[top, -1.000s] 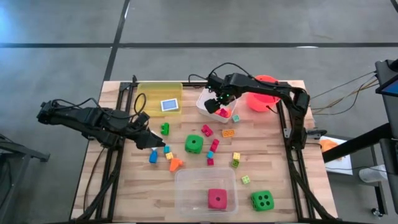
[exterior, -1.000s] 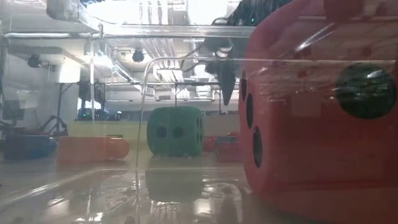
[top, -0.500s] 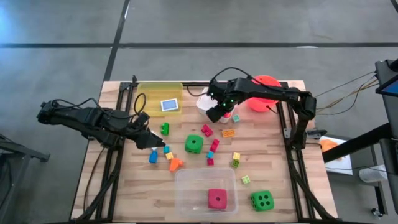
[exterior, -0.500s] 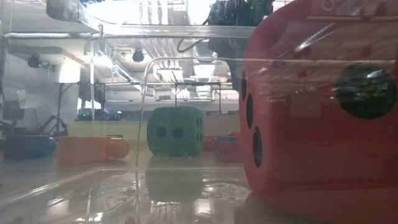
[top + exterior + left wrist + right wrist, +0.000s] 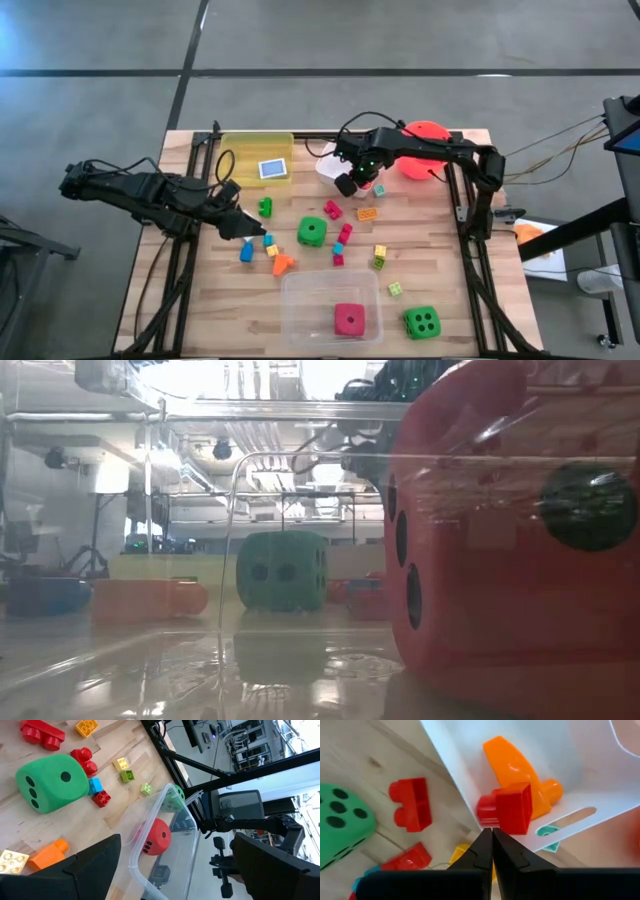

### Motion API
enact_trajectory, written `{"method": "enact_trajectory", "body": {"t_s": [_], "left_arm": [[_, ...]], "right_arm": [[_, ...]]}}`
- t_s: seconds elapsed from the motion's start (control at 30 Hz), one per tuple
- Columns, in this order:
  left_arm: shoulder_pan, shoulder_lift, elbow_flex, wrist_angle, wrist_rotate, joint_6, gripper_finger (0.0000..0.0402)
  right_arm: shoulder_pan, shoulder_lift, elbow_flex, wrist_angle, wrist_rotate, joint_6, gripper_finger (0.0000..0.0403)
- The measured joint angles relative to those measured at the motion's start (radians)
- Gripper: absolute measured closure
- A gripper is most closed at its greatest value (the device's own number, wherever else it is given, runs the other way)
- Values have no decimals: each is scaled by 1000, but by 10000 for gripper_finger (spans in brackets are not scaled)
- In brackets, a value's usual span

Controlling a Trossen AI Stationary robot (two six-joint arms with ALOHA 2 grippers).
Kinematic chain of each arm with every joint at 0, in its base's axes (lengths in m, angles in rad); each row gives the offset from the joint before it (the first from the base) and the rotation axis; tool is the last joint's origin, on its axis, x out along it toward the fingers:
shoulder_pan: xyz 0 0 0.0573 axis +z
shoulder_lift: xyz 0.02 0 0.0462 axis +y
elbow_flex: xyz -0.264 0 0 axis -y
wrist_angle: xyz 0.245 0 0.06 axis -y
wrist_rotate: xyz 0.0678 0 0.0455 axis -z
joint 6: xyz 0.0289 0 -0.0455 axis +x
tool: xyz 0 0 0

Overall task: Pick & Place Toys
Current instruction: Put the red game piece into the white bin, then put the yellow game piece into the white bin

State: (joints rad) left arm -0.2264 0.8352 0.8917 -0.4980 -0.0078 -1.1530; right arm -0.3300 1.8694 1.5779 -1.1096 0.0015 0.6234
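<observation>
Right gripper point(image 5: 347, 186): fingers point(image 5: 487, 845) pressed together, nothing between them, tips at the near rim of the white tub point(image 5: 600, 775). Inside the tub, a red block point(image 5: 507, 808) with one stud leans on a curved orange piece point(image 5: 512, 762). On the wood just outside the rim lies a red two-stud block point(image 5: 410, 805).

Left gripper point(image 5: 243, 230): fingers point(image 5: 87, 865) spread apart, holding nothing, high over the table at 9 o'clock from the green die point(image 5: 312, 232).

That die is rounded, dark-dotted, mid-table. Small blocks scattered around it: red ones at 1 to 3 o'clock, an orange block point(image 5: 283, 264) at 7 o'clock.

Clear tub point(image 5: 330, 300) at the near edge holds a pink-red die point(image 5: 349, 320) with dark dots. A second green die point(image 5: 421, 322) sits at 3 o'clock, just beside the tub.

Yellow tub point(image 5: 240, 150) at far left holds a blue square tile point(image 5: 272, 169). Orange bucket point(image 5: 427, 150) at 3 o'clock of the white tub.
</observation>
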Motion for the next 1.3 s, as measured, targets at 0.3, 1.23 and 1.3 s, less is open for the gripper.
{"method": "enact_trajectory", "body": {"t_s": [0.3,1.23,1.3], "left_arm": [[0,0,0,0,0,0,32],[0,0,0,0,0,-17,32],[0,0,0,0,0,-19,32]], "right_arm": [[-22,1,-64,56,3,-6,394],[-36,-36,-109,113,-59,-61,395],[-20,-60,-109,107,-73,-72,395]]}}
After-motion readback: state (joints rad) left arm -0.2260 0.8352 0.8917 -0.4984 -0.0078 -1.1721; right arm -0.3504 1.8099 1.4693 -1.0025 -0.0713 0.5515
